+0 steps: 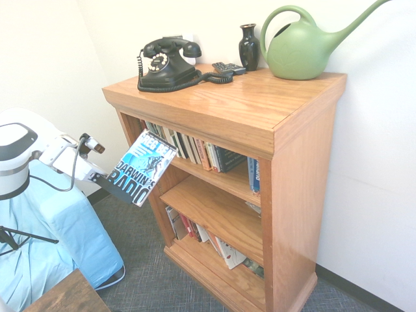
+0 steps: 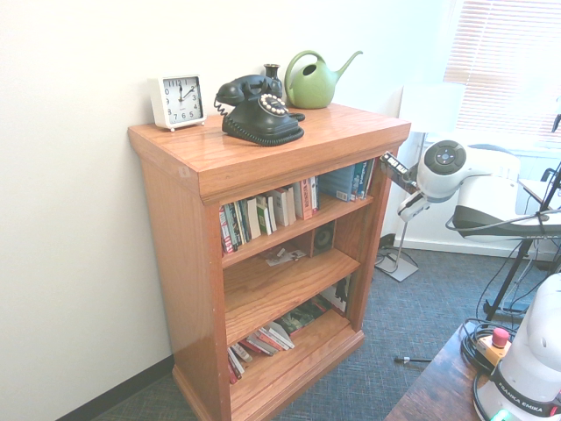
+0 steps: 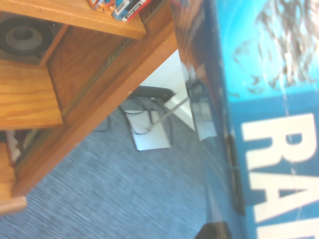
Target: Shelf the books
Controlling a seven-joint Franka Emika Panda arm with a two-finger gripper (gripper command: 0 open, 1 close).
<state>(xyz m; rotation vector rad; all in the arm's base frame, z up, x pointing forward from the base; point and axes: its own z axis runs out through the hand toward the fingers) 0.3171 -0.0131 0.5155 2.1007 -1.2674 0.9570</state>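
The thick paperback book [image 1: 142, 169] with a blue-and-black cover hangs in the air just off the left front corner of the honey-coloured wooden bookcase [image 1: 286, 169], level with its top shelf, as the first exterior view shows it. It is tilted, cover facing out, upper corner leaning toward the row of standing books [image 1: 201, 153] on that shelf. Large white letters read "DARWIN'S RADIO" across the lower half, with the author's name in white along the upper edge, over a pale blue picture that darkens to black at the margins. The cover is glossy. In the wrist view the same book [image 3: 269, 119] fills the right side: bright blue field, part of the white lettering, a dark shiny spine edge.

The white arm's two-finger gripper [image 1: 97, 174] is pinched on the book's lower left edge, jaws pressed tight against it. In the second exterior view the book [image 2: 396, 171] shows only as a dark thin sliver beside the bookcase's right post, and its detail is too small to make out there.

On the bookcase's wide flat top stand a black rotary telephone [image 1: 168, 64], a dark glazed vase [image 1: 248, 47], a green plastic watering can [image 1: 305, 45], a small dark remote [image 1: 228, 67] and, seen from the other side, a white square clock [image 2: 178, 101]. More books [image 1: 224, 247] lean on the bottom shelf. The floor is grey-blue carpet [image 1: 149, 279].
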